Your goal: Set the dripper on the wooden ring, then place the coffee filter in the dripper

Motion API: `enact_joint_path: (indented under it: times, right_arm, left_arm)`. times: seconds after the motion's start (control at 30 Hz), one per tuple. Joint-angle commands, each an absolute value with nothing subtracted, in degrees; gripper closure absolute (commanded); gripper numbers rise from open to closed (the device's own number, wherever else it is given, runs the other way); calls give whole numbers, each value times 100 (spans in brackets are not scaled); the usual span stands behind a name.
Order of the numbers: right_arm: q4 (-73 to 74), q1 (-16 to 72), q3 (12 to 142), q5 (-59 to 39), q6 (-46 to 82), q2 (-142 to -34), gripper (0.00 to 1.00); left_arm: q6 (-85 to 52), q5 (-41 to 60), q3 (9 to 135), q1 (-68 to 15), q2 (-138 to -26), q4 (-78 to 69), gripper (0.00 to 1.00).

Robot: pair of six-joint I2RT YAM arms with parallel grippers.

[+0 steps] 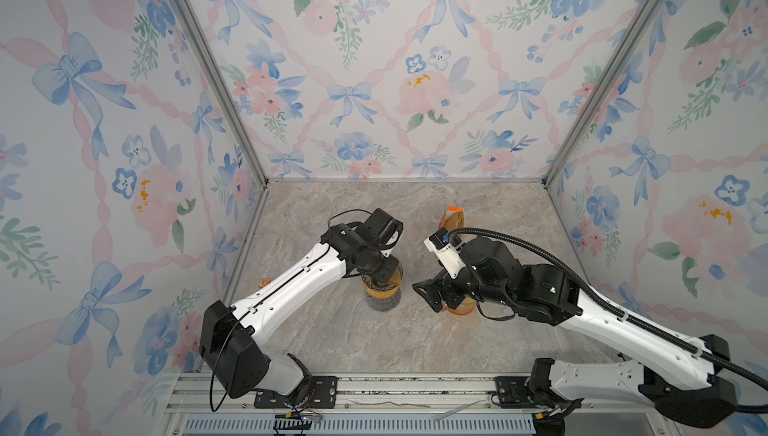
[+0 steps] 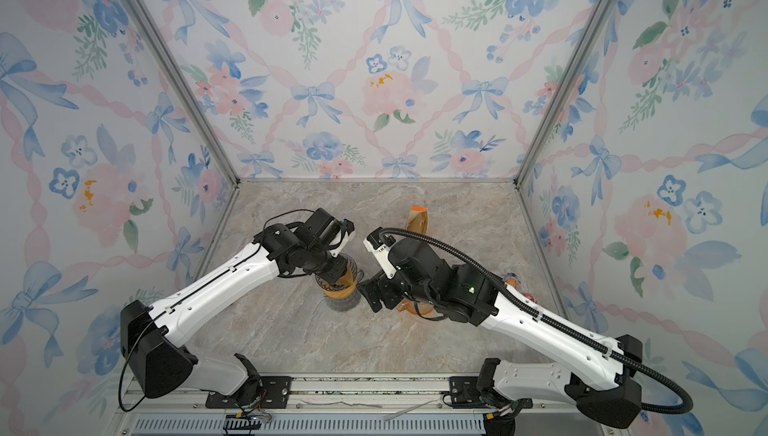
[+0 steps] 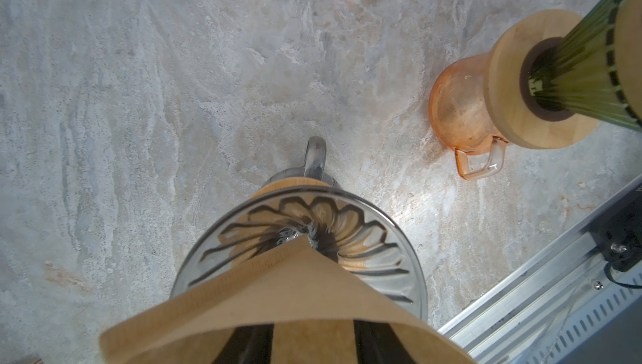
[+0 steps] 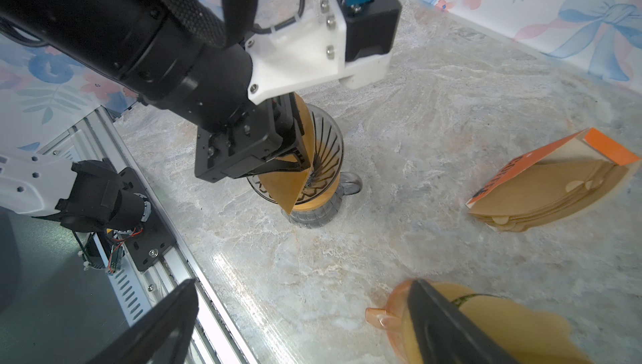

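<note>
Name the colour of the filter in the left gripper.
The filter is light brown; the right wrist view shows it best.

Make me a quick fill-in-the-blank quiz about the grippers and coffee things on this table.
The brown paper cone filter is pinched by the ___ arm's gripper, over the clear ribbed glass dripper.
The right gripper is empty, with jaws wide ___.
The flat pack of spare brown filters has an ___ cardboard flap.
Missing words: left; open; orange

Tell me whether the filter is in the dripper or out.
Partly in. The filter has its tip in the dripper cone, but the left gripper pinches it and most stands above the rim.
</note>
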State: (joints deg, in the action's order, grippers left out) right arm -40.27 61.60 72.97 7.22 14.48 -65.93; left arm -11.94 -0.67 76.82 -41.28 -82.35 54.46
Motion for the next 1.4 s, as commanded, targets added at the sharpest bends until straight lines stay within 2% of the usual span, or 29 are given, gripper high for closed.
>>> enact_joint_path:
  times: [0.0, 1.37]
  right_arm:
    - [-4107, 6171, 7438, 686, 1405, -6539, 4]
    - [-3750, 5991, 6902, 716, 1765, -6764, 4]
  left_arm:
    - [-1065, -147, 7620, -4163, -8262, 5396, 60]
    - [-1116, -158, 7068, -4195, -8350, 4968, 54]
